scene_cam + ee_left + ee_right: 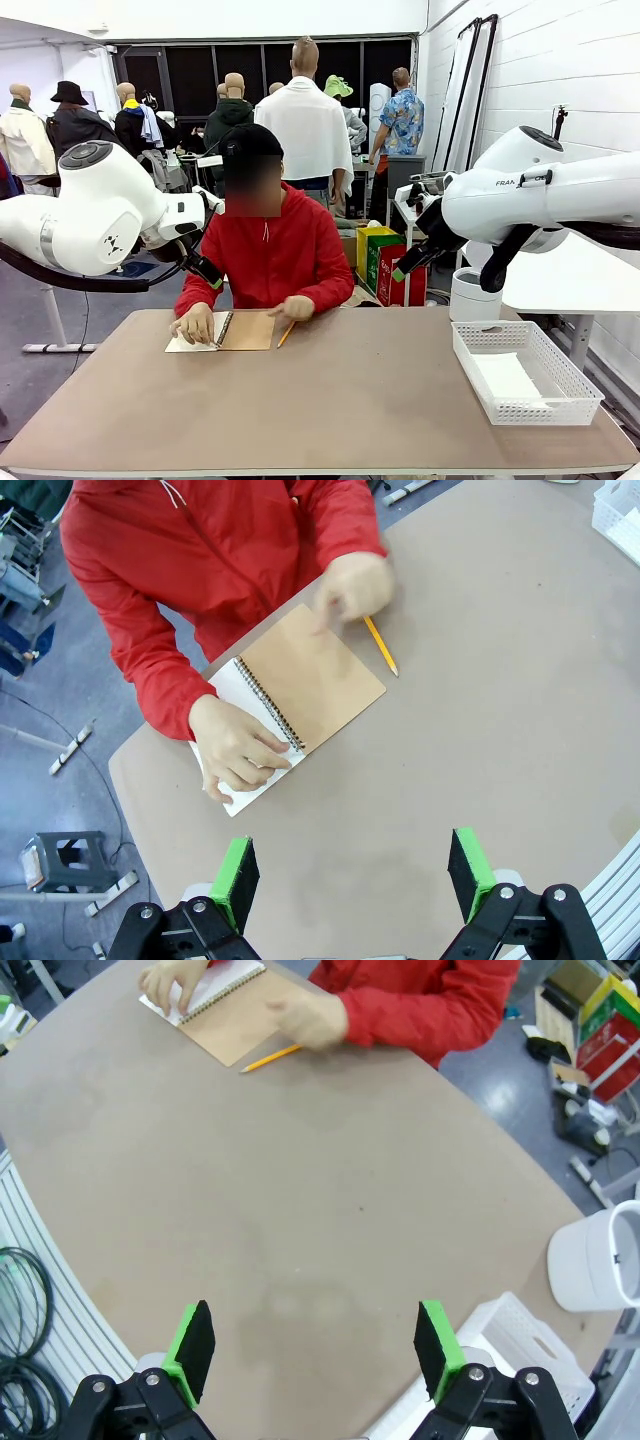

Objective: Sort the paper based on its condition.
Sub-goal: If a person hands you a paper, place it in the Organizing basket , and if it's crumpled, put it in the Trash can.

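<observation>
Both grippers hang over the table [330, 400] with jaws spread wide and nothing between them: the left gripper [353, 868] and the right gripper [313, 1342]. What looks like a flat sheet of paper [505, 378] lies in the basket [583, 388]. A person's hand [240, 748] presses the notebook's [318, 675] white page; a pencil [380, 645] lies just beside it.
</observation>
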